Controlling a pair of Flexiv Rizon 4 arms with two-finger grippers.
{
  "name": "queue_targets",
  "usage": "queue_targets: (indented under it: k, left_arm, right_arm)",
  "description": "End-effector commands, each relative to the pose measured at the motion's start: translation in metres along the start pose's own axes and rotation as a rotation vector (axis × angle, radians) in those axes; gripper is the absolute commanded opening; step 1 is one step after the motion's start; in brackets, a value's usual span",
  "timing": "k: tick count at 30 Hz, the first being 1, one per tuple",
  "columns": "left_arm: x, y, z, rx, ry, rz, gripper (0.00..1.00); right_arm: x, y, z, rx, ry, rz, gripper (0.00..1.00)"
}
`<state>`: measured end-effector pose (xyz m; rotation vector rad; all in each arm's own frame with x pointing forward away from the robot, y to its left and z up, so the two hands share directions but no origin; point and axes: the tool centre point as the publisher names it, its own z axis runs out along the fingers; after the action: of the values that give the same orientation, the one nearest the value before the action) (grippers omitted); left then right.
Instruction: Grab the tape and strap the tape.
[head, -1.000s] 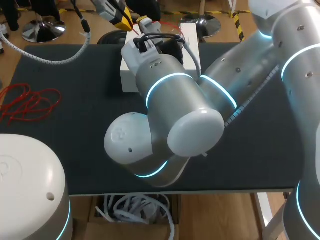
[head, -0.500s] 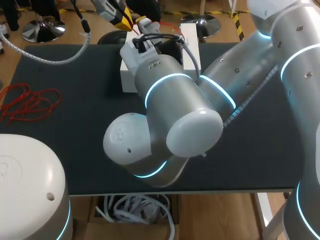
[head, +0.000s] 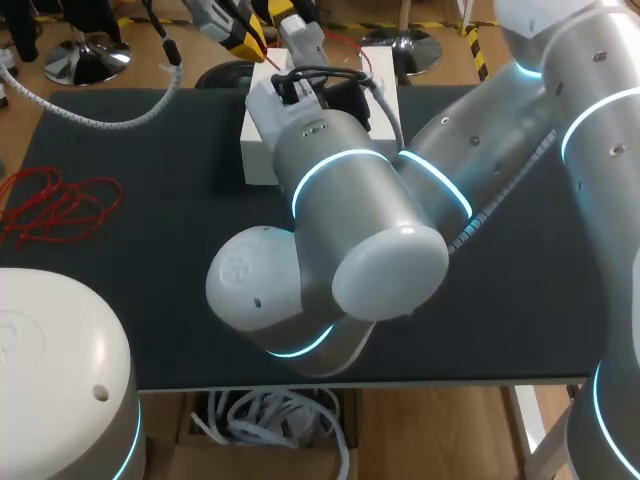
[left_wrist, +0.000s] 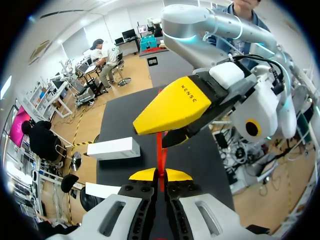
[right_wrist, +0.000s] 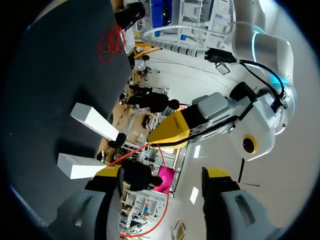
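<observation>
In the left tool, a thin red tape, pinched

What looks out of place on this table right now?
A loose tangle of red cord sprawls at the table's left edge, far from both grippers. Otherwise nothing odd: the red tape runs straight from the shut left gripper toward the open right gripper.

Dark grey table, light wooden floor
</observation>
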<state>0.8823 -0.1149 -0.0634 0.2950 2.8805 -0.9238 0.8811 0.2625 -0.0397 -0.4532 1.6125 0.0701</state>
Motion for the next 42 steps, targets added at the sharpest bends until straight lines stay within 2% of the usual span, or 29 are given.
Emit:
queue_targets:
  k: [1,7,9,12,13,14,15,17,21,26,30,36,42]
  left_arm:
    - [0.000,-0.001,-0.001,-0.004,0.001,-0.001,0.00]
    - [0.000,-0.001,-0.001,-0.004,0.001,-0.001,0.00]
    - [0.000,-0.001,-0.001,-0.004,0.001,-0.001,0.00]
    - [0.000,-0.001,-0.001,-0.004,0.001,-0.001,0.00]
    - [0.000,-0.001,-0.001,-0.004,0.001,-0.001,0.00]
    - [0.000,-0.001,-0.001,-0.004,0.001,-0.001,0.00]
    - [0.000,-0.001,-0.001,-0.004,0.001,-0.001,0.00]
    - [0.000,-0.001,-0.001,-0.004,0.001,-0.001,0.00]
    - [-0.006,0.019,0.004,-0.031,0.016,-0.006,0.00]
    - [-0.011,0.073,0.014,-0.137,0.062,-0.104,0.00]
    - [-0.009,0.120,0.020,-0.244,0.102,-0.223,0.00]
    - [0.009,0.190,0.021,-0.346,0.128,-0.435,0.00]
    - [0.034,0.238,0.012,-0.396,0.130,-0.568,0.00]
  right_arm:
    - [-0.007,0.000,-0.010,-0.017,0.005,0.010,0.51]
    - [-0.013,0.008,-0.026,-0.064,-0.003,0.032,0.52]
    - [-0.013,0.007,-0.030,-0.068,-0.003,0.035,0.56]
    - [-0.014,0.003,-0.035,-0.066,-0.003,0.043,0.65]
    - [-0.014,0.001,-0.035,-0.065,-0.003,0.044,0.73]
    - [-0.014,0.000,-0.037,-0.064,-0.003,0.045,0.95]
    - [-0.014,-0.001,-0.038,-0.064,-0.003,0.046,1.00]
    - [-0.013,-0.003,-0.040,-0.063,0.002,0.053,1.00]
    - [-0.013,-0.004,-0.041,-0.063,0.003,0.053,1.00]
    - [-0.013,-0.004,-0.041,-0.063,0.003,0.053,1.00]
    - [-0.013,-0.004,-0.041,-0.063,0.003,0.053,1.00]
    - [-0.013,-0.004,-0.041,-0.063,0.003,0.053,1.00]
    - [-0.013,-0.004,-0.041,-0.063,0.003,0.053,1.00]
